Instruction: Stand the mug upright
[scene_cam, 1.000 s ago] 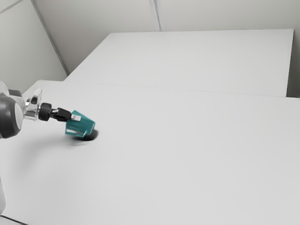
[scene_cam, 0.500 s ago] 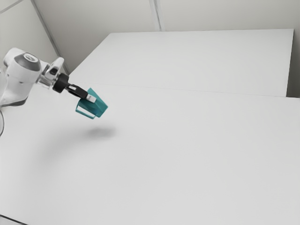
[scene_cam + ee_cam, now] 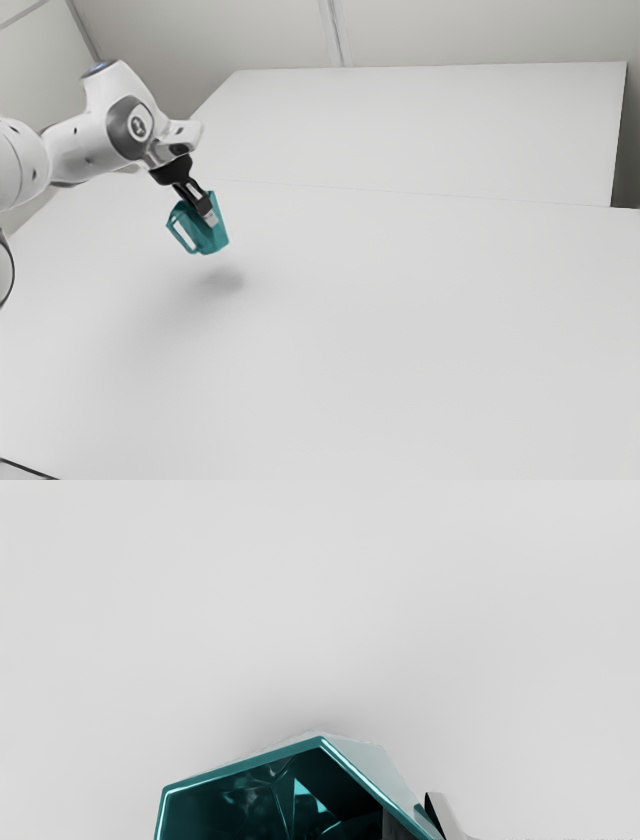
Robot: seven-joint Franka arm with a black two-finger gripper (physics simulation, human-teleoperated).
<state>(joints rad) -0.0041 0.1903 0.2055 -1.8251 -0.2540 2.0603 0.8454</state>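
Observation:
In the exterior view my gripper points steeply down from the upper left, shut on the wall of the teal mug. The mug hangs above the table with its shadow below, leaning slightly, base down and handle toward the exterior view's left. Looking from the hand, the angular mug turns its open mouth to the camera. One finger of the gripper is outside the mug's wall and the other is inside, pinching it near the rim. The mug's base is hidden from the hand camera.
A wide white table stretches beneath the mug. Behind it lies another pale flat surface, with light walls beyond. A dark cable crosses the near left corner of the exterior view.
The mug has risen from near the table and shifted toward the exterior view's right. My hand has tipped from nearly level to steeply downward, turning the held mug closer to upright.

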